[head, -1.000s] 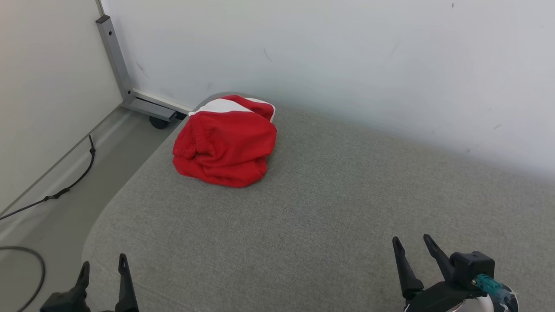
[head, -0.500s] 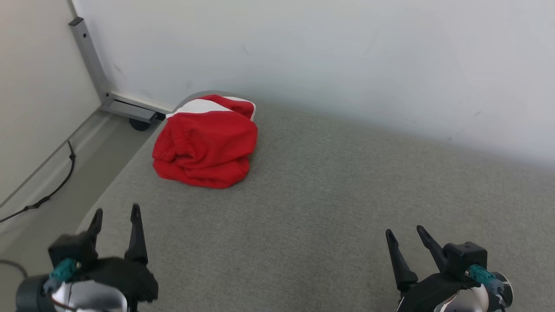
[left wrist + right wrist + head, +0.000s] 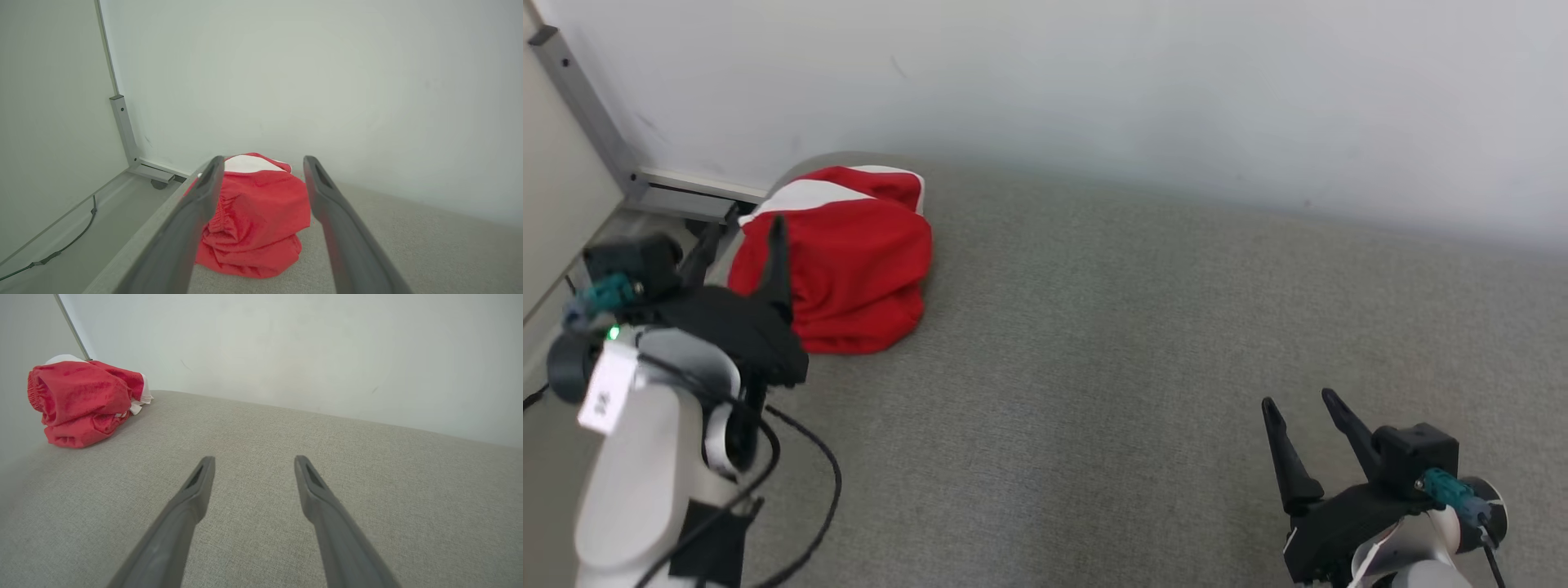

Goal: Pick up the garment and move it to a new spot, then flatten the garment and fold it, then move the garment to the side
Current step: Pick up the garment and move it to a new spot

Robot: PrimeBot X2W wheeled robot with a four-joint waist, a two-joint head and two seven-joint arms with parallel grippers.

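Here the garment [image 3: 849,269], a crumpled red bundle with a white panel on its far side, lies at the far left corner of the grey fabric-covered worktop [image 3: 1111,351], close to the rounded edge and just in front of the pale wall [image 3: 1143,73]. An elastic gathered hem shows on its left side in the left wrist view.

The left end effector [image 3: 745,229] hangs just near and left of the bundle with its two dark fingers spread apart and nothing between them. In its own wrist view the fingers frame the red cloth, but whether a tip touches the fabric I cannot tell. A white tag [image 3: 605,396] hangs on that arm's pale forearm, and a black cable loops beside it.

The right end effector [image 3: 1298,402] sits at the near right, well apart from the garment, above bare worktop, its fingers likewise parted and empty.

Beyond the left edge, a grey metal post [image 3: 580,106] rises against the wall from a low foot with a dark caster [image 3: 157,183], and a thin dark cord [image 3: 61,249] runs along the floor.
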